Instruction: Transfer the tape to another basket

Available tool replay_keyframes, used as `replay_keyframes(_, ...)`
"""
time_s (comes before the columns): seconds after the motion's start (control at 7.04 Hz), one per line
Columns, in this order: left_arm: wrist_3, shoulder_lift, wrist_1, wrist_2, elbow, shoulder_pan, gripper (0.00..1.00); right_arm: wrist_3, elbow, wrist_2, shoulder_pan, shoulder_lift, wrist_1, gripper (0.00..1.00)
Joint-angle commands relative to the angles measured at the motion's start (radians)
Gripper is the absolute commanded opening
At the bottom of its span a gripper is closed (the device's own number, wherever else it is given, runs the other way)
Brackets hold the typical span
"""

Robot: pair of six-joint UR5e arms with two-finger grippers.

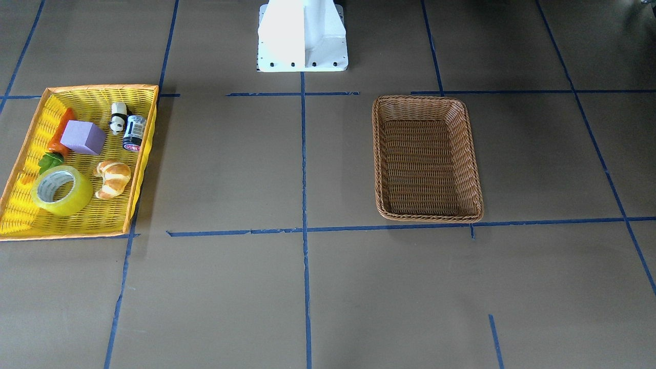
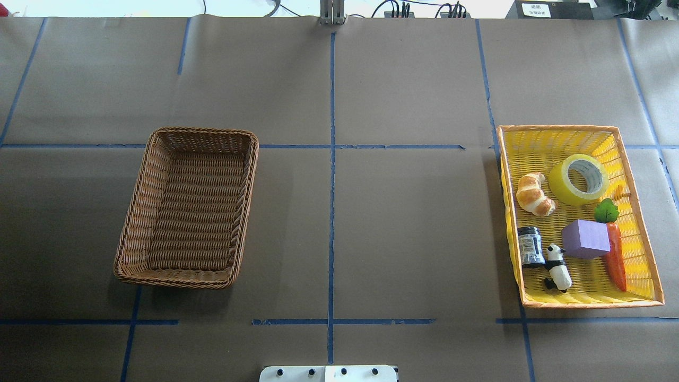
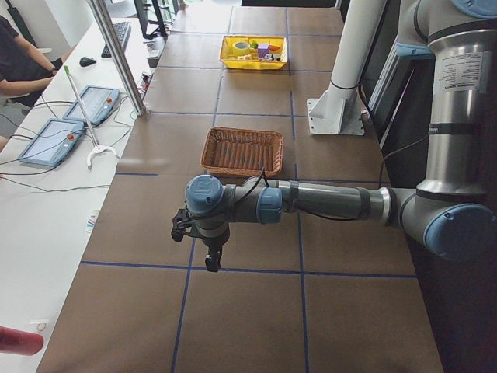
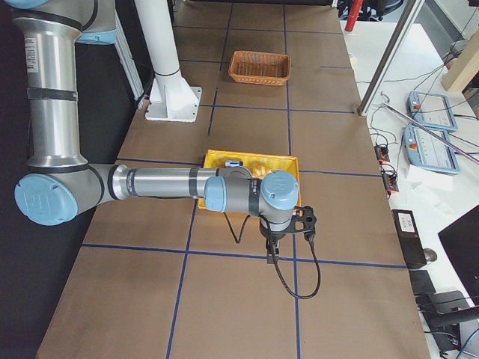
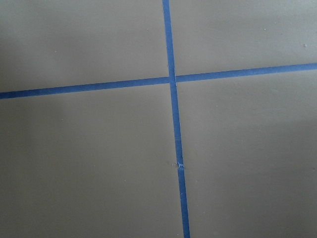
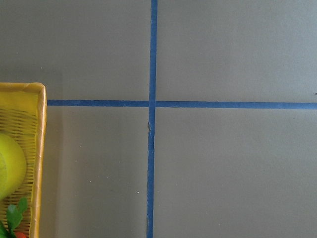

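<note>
Left gripper [image 3: 211, 263] hangs over the counter [image 2: 371, 239] beyond the wicker basket [image 2: 191, 212]; how wide it stands I cannot tell. Tape [image 2: 578, 179] lies hole-up in the far corner of the yellow basket [image 2: 557, 128], right gripper [image 4: 271, 256] hovering near, outside it, likewise unreadable

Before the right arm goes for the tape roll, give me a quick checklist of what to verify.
1. Packing tape roll lies flat, uncovered, in the yellow basket: ok.
2. Room around it: croissant and carrot sit close: cannot tell.
3. Wicker basket empty: ok.
4. Right gripper over the roll: not ok, it hangs beside the yellow basket.
5. Right gripper open: cannot tell.
</note>
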Motion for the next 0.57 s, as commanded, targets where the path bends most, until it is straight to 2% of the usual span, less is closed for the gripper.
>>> replay_keyframes(0.0, -0.007, -0.002, -0.001, -0.001, 0.000, 0.001, 1.00, 0.004, 0.011, 0.000, 0.000, 0.046, -0.002, 1.00)
replay_keyframes(0.14, -0.007, -0.002, -0.002, -0.001, -0.003, 0.001, 1.00, 0.006, 0.019, 0.006, 0.000, 0.058, -0.006, 1.00)
replay_keyframes(0.28, -0.009, -0.002, -0.002, -0.001, -0.003, -0.001, 1.00, 0.010, 0.015, 0.098, 0.000, 0.052, -0.005, 1.00)
replay_keyframes(0.43, -0.009, -0.005, -0.004, -0.001, -0.003, 0.001, 1.00, 0.035, 0.031, 0.135, 0.000, 0.061, 0.000, 1.00)
